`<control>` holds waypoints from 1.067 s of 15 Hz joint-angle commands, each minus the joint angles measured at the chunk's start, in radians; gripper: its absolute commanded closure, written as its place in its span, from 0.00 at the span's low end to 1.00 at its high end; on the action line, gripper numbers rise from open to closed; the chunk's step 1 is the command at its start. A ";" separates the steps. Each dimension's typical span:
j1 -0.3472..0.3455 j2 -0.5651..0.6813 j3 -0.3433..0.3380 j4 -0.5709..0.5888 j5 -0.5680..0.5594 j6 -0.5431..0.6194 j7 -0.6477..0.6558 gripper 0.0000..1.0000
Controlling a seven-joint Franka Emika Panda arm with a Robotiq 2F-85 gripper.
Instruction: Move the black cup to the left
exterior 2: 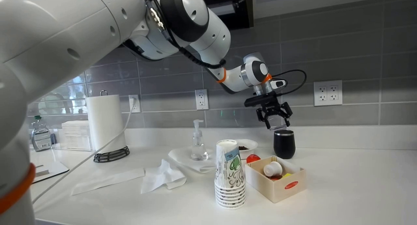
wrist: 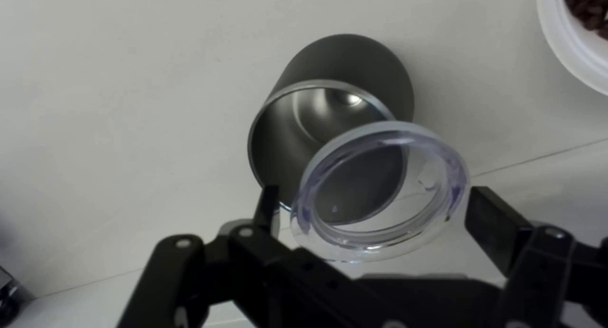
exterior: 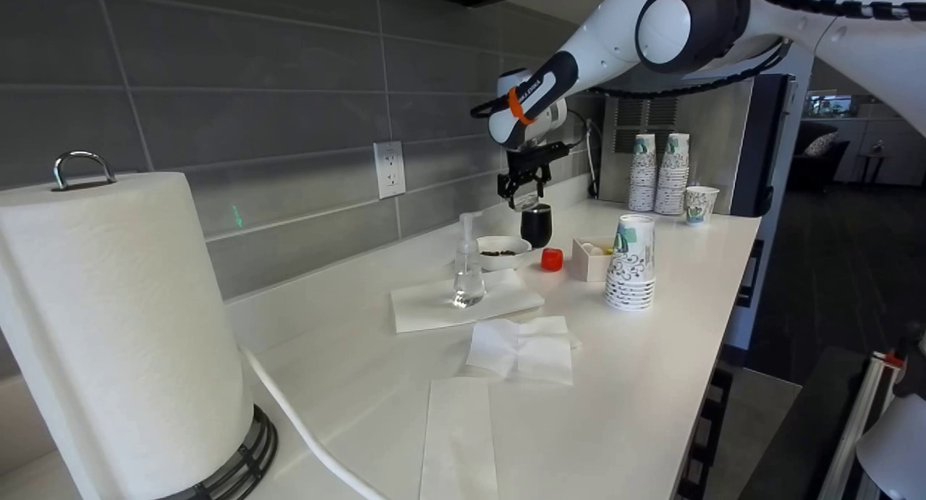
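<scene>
Rounded, matte black cup (exterior 2: 284, 146) upright, metallic inside, angular gripper (exterior 2: 278, 125) above, jaws clamped on clear, circular lid (wrist: 375, 240)

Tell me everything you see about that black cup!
The black cup stands upright and open on the white counter, apart from the white bowl. Its rounded outside looks matte; its rim and inside look like silvery metal. The gripper holds a clear lid over it; whether lid and cup touch, I can't tell.
</scene>
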 commanded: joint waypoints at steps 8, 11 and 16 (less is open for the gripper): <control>-0.016 0.039 -0.006 0.024 -0.002 -0.005 0.026 0.29; -0.016 0.043 -0.010 0.024 -0.003 -0.007 0.031 0.46; -0.019 0.039 -0.012 0.019 -0.001 -0.004 0.036 0.06</control>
